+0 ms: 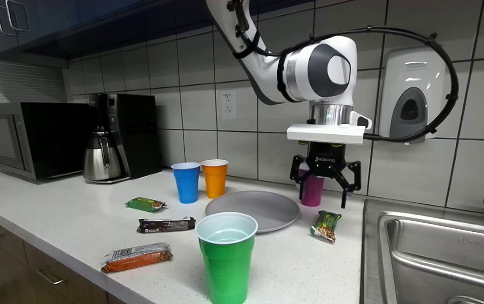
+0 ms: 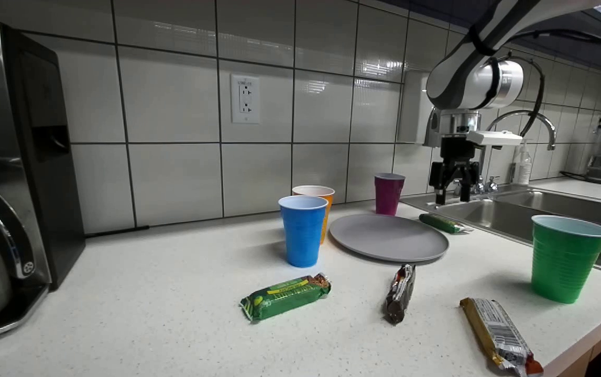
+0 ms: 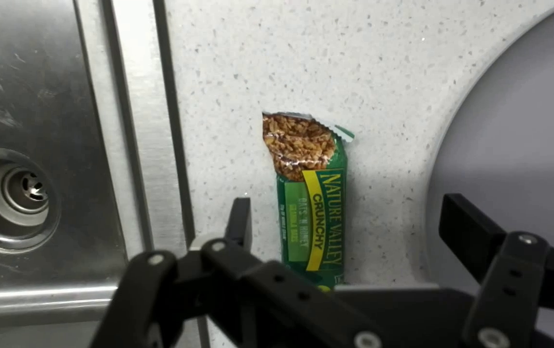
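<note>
Granola bar (image 3: 309, 205) partly hidden by the gripper (image 3: 348, 212), wrist view
There the right edge crops the plate (image 3: 513, 135). In an exterior view the gripper covers part of the purple cup (image 1: 312, 192), and print on the dark bar (image 1: 166, 225) is too small to read. In an exterior view the blue cup (image 2: 303, 230) hides much of the orange cup (image 2: 315, 190).

Your arm (image 1: 303, 69) was white-shelled, upper right of exterior view: dark grey cap (image 1: 318, 71) with pale oval (image 1: 339, 69), silver collar (image 1: 330, 113) below. Black cable (image 1: 454, 80) looped rightward; black straps (image 1: 282, 76) bound it. White bar (image 1: 325, 134) topped your black gripper (image 1: 322, 199), lettered ROBOTIQ. Wrist view, lower edge: silver screws (image 3: 368, 339) studded black linkages (image 3: 291, 304).
</note>
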Robot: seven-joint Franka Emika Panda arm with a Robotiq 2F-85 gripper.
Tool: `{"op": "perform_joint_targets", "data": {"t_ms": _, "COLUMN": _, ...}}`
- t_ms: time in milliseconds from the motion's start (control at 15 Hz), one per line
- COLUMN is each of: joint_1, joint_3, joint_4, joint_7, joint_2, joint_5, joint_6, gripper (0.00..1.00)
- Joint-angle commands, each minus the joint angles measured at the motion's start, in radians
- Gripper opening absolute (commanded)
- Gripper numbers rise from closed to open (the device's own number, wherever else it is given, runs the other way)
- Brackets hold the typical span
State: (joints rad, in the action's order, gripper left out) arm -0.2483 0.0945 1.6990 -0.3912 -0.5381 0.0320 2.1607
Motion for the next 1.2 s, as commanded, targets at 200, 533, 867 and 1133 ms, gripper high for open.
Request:
{"op": "perform_joint_targets", "data": {"t_ms": 200, "joint_1": -0.017, "joint_3": -0.008, "joint_4": -0.047, "joint_7": -0.018, "joint_2": -0.049, "joint_5": -0.018, "joint_6": 0.003, "gripper": 1.0}}
{"op": "perform_joint_targets", "data": {"t_ms": 533, "joint_1": -0.019, "joint_3": -0.008, "joint_4": -0.097, "joint_7": -0.012, "joint_2": -0.098, "joint_5": -0.02, "joint_6": -0.004, "gripper": 1.0}}
{"op": "perform_joint_targets", "data": {"t_ms": 867, "joint_1": -0.018, "joint_3": -0.009, "joint_4": -0.157, "joint_7": -0.008, "joint_2": -0.147, "joint_5": -0.025, "joint_6": -0.012, "gripper": 1.0}}
{"op": "perform_joint_targets", "data": {"t_ms": 1133, "joint_1": -0.018, "joint_3": -0.011, "joint_4": -0.203, "joint_7": -0.006, "joint_2": -0.186, "joint_5": -0.027, "joint_6": -0.017, "gripper": 1.0}}
